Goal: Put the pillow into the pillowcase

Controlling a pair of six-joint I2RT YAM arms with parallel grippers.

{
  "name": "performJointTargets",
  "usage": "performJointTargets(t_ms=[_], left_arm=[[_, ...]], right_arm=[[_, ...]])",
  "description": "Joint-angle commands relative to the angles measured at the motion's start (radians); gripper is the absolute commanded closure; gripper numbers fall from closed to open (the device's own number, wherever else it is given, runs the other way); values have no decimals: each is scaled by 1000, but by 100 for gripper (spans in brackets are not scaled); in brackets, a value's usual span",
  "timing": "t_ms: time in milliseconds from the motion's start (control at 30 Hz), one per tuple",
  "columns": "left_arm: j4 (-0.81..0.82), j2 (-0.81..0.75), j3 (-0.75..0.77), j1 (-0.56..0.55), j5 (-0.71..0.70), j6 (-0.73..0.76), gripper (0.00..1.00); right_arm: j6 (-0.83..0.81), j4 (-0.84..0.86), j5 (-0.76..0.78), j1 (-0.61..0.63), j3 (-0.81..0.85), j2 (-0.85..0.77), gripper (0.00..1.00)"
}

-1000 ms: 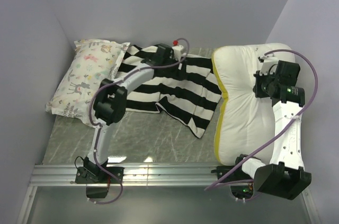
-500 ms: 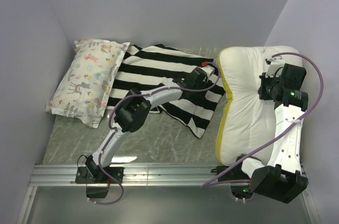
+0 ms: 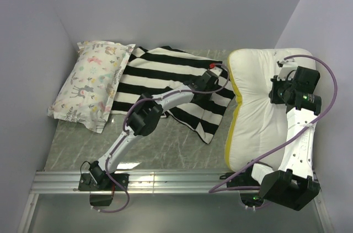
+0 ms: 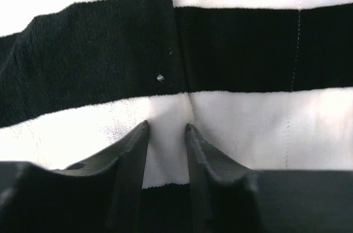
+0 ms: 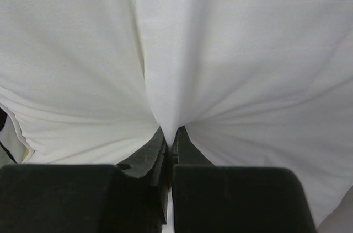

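Note:
The black-and-white striped pillowcase lies spread at the back middle of the table. My left gripper is pressed down on its right edge, next to the pillow. In the left wrist view the gripper has its jaws a little apart, with a fold of the pillowcase's white stripe between them. The cream-white pillow, with a yellow band on its left edge, lies at the right. My right gripper is shut on a pinch of the pillow's cover, which rises from the closed tips.
A smaller pastel-print pillow lies at the back left, overlapping the pillowcase's left edge. Grey walls close in the left, back and right sides. An aluminium rail with both arm bases runs along the near edge. Bare marbled tabletop shows in front.
My left arm swung from the pillowcase's far middle to its right edge beside the pillow, and its jaws have narrowed. The right gripper and pillow shifted slightly right, then held still.

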Motion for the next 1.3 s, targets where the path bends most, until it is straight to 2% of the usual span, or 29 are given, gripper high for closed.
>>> performJointTargets(t_ms=[0, 67, 133, 167, 233, 467, 633, 667, 733, 800, 867, 1067, 1133, 1233, 1267], left_arm=[[-30, 1, 26, 1, -12, 3, 66], [-36, -1, 29, 7, 0, -5, 71], [-39, -10, 31, 14, 12, -14, 83], [-44, -25, 28, 25, 34, -26, 93], [-43, -53, 15, 34, 57, -36, 100], [65, -311, -176, 129, 287, -72, 100], [45, -326, -196, 180, 472, -72, 100], [43, -316, -193, 195, 504, -69, 99], [16, -294, -173, 212, 613, -68, 90], [-9, -253, -144, 226, 644, -69, 84], [-33, -216, -132, 229, 664, -62, 82], [-50, -185, -149, 246, 514, -39, 80], [-62, -173, -140, 270, 509, -40, 77], [-79, -170, -124, 297, 580, -34, 65], [-76, -185, -135, 309, 598, -26, 56]], right_arm=[[-18, 49, -13, -13, -3, -12, 100], [-20, 52, -13, -14, -3, -9, 100], [-23, 52, -16, -13, -3, -3, 100], [-25, 52, -17, -14, -4, -3, 100], [-29, 51, -28, -14, -6, 9, 100], [-46, 59, -75, -11, -20, 58, 100], [-66, 46, -115, -4, -20, 113, 100], [-72, 42, -123, 1, -20, 121, 100], [-86, 26, -134, 16, -17, 144, 100], [-94, 25, -134, 24, -18, 155, 100], [-98, 25, -134, 27, -18, 164, 100], [-118, 5, -129, 27, -17, 173, 100], [-129, -3, -128, 30, -23, 172, 100], [-138, -9, -126, 32, -29, 173, 100], [-141, -10, -124, 32, -31, 173, 100]])
